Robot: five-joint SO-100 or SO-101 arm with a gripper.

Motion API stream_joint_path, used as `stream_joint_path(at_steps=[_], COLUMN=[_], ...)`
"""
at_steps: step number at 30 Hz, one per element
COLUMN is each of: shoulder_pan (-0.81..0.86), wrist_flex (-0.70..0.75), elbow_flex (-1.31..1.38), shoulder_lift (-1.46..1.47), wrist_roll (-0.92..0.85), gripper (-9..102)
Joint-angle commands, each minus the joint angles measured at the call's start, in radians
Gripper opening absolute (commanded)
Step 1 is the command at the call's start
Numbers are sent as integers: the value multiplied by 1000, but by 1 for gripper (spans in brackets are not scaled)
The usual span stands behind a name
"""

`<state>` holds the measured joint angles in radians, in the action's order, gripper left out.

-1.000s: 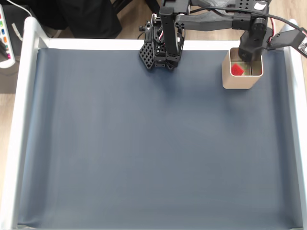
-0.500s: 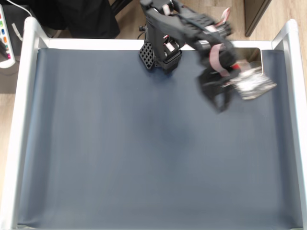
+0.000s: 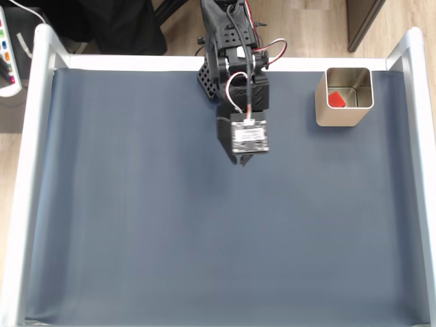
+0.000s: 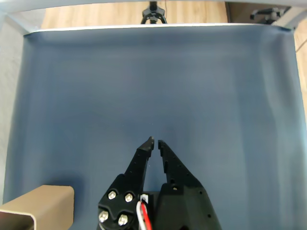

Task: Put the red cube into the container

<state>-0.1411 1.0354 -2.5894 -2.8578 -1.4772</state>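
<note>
Cube [image 3: 336, 99]: inside tin [image 3: 324, 116], far right of fixed view, by the back rim.
Claw [image 4: 154, 142]: nearly closed, tips just apart, empty.
Change: swung away from tin to mat [image 3: 136, 225] centre, beside base.
Meaning: task looks done; retreat under way.

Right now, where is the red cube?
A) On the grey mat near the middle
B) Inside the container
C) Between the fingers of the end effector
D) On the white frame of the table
B: in the fixed view the red cube lies inside the container, while the end effector is almost closed with nothing between its fingers.
</note>
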Motion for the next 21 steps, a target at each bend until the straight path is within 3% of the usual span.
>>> stream_joint_path(at_steps=[1, 11, 21], shoulder_pan=[81, 133, 193], wrist_flex=[-51, -67, 112], elbow_flex=[-101, -430, -538], shoulder_lift=[-66, -316, -437], wrist_roll=[-18, -60, -173], gripper=[0, 0, 0])
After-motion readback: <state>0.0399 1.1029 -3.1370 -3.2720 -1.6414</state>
